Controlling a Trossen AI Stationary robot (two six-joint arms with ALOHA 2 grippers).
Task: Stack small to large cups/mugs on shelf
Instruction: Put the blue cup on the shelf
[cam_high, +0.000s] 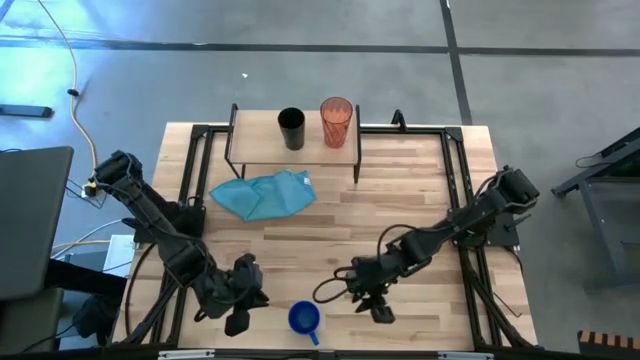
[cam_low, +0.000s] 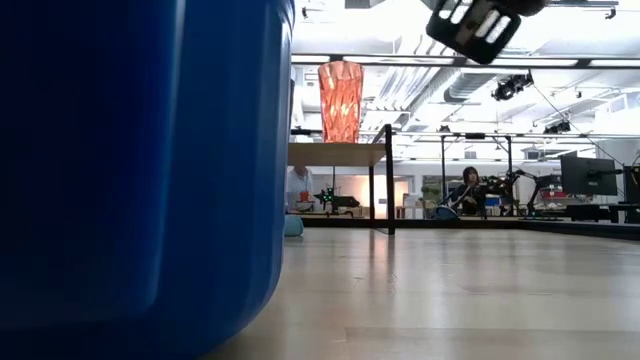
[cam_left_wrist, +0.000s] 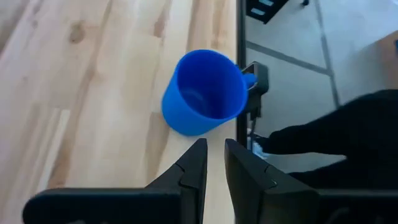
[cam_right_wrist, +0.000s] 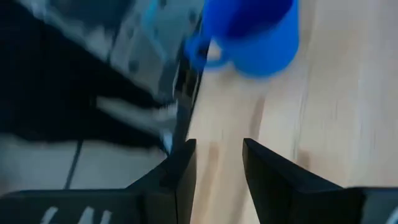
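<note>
The shelf (cam_high: 262, 138) is already carrying the red-orange tumbler (cam_high: 336, 122) and black cup (cam_high: 291, 129), side by side. The blue mug (cam_high: 305, 319) is standing upright near the table's front edge, between both arms. The left gripper (cam_left_wrist: 214, 163) is hanging beside it, fingers nearly closed, empty; the right gripper (cam_right_wrist: 216, 160) is hovering slightly parted, empty. Whichever takes it should be opening wider first, then closing across the rim away from the handle
</note>
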